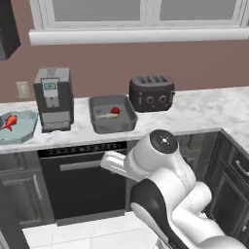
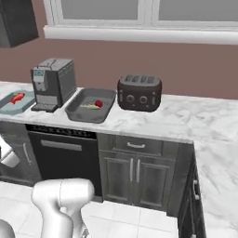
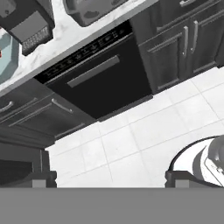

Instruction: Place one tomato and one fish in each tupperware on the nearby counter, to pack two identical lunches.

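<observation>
Blue tray [image 1: 19, 127]: at the far left end of the counter [image 1: 204, 109], beside the coffee machine. The orange-red fish [image 1: 9, 121] lies inside it. I can make out no tomato there, so this lunch looks half packed.
Coffee machine [image 1: 53, 98]: stands between the two trays, toward the back of the counter. It is no part of the job, merely something to reach around.
Grey tray [image 1: 113, 114]: on the counter above the dishwasher, just left of the toaster. It holds the pale fish [image 1: 106, 115] and one tomato [image 1: 115, 111], touching or nearly so near the tray's middle. This lunch looks complete.
Toaster [image 1: 151, 93]: just right of the grey tray, near the back wall.
Dishwasher [image 3: 96, 74]: black front under the counter edge, below the grey tray.
Gripper [image 3: 111, 180]: hanging above counter height, out in front of the cabinets, pointed at the floor tiles and the dishwasher front. Its two tips stand at the far sides of the hand view, jaws spread wide, nothing between them.
Second tomato: I cannot find it on the visible stretch of counter.
Likely reason for the pose: the empty, wide-spread hand is carried higher than the counter top and clear of it, probably in transit to fetch what the blue tray lacks.
</observation>
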### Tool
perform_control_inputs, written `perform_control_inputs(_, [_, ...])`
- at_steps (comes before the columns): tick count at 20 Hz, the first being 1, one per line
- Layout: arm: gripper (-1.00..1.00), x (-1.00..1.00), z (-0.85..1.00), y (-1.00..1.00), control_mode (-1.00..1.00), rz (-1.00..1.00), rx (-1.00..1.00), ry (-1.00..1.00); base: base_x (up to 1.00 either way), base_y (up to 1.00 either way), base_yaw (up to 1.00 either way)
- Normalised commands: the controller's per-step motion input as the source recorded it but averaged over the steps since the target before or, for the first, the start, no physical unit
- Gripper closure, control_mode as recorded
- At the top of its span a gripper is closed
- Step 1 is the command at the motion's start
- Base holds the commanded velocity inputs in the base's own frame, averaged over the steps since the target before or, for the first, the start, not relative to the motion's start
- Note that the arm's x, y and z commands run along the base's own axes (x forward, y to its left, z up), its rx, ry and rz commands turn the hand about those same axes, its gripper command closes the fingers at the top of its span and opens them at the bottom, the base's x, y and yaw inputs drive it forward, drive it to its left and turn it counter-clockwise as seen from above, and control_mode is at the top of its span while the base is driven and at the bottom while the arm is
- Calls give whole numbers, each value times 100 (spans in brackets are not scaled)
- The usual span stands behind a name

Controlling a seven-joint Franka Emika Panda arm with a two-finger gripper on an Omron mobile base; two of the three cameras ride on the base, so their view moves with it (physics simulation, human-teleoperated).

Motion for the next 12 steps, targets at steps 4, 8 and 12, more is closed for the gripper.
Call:
perform_control_inputs(4, [-100,0,0,0,100,0,0,0,-100,-100,-17])
perform_control_inputs(8, [-100,0,0,0,100,0,0,0,-100,-93,13])
perform_control_inputs(12, [-100,0,0,0,100,0,0,0,-100,-35,35])
